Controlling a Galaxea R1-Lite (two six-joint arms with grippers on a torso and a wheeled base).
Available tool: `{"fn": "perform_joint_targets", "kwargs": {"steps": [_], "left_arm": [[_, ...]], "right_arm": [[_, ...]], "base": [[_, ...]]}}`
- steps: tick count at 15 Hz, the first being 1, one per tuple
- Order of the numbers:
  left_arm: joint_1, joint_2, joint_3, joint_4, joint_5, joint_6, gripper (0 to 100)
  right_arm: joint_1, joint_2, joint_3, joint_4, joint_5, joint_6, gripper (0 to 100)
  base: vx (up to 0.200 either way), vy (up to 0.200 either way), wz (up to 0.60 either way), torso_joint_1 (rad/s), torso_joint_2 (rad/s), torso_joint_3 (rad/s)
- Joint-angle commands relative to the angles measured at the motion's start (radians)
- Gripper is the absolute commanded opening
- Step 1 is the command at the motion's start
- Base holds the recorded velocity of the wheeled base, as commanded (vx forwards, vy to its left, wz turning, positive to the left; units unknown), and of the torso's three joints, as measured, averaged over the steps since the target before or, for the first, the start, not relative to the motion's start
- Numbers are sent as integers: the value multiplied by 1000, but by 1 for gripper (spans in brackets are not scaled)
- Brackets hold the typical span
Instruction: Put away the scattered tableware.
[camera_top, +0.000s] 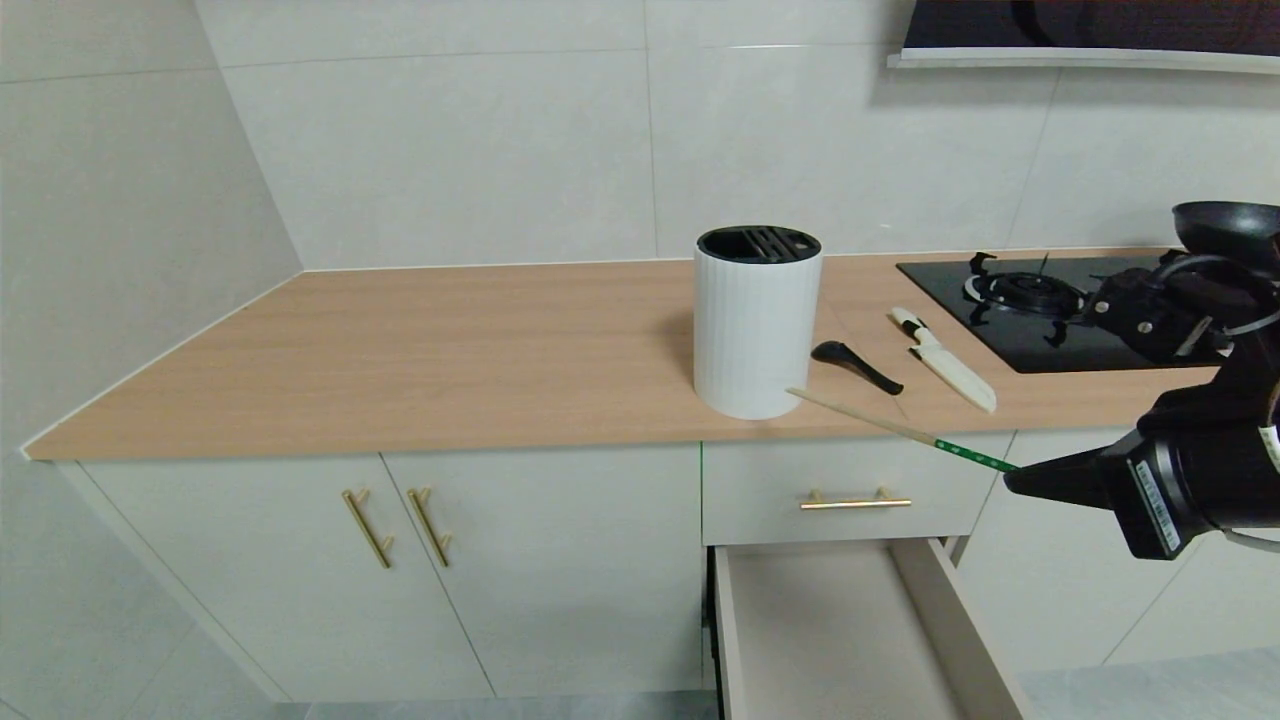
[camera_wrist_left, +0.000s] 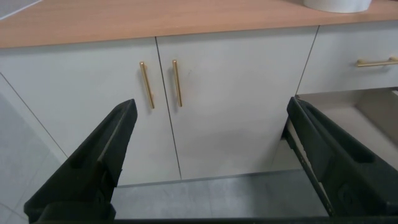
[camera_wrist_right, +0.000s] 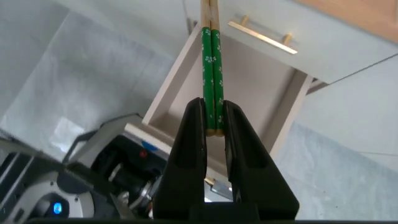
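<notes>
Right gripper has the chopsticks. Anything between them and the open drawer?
Nothing visible. The chopsticks, held by the right gripper, hang in open air above the pulled-out drawer, and the part of its inside that shows is bare.

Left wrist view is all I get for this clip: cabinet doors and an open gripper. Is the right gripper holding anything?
Observer: Yes. The right gripper is shut on a pair of wooden chopsticks with green ends.
Operator: Where do they point?
Observer: In the head view, toward the white ribbed cylindrical utensil holder standing on the wooden counter.
Operator: Any other tableware out?
Observer: A black spoon and a white-bladed knife lie on the counter, between the holder and the black gas hob.
</notes>
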Motion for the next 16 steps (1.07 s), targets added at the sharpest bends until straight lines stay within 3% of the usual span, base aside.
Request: {"fn": "perform_joint_targets", "kwargs": {"steps": [1,5,16], "left_arm": [[0,0,0,0,0,0,100],[0,0,0,0,0,0,100],[0,0,0,0,0,0,100]], "right_arm": [[20,2,16,-1,-3,-14,0],[22,6,32,-3,0,-41,0],[37,57,35,-1,-8,-42,0]], "base": [[0,0,0,0,0,0],[0,0,0,-92,202,119],[0,0,0,-183,475,284]]}}
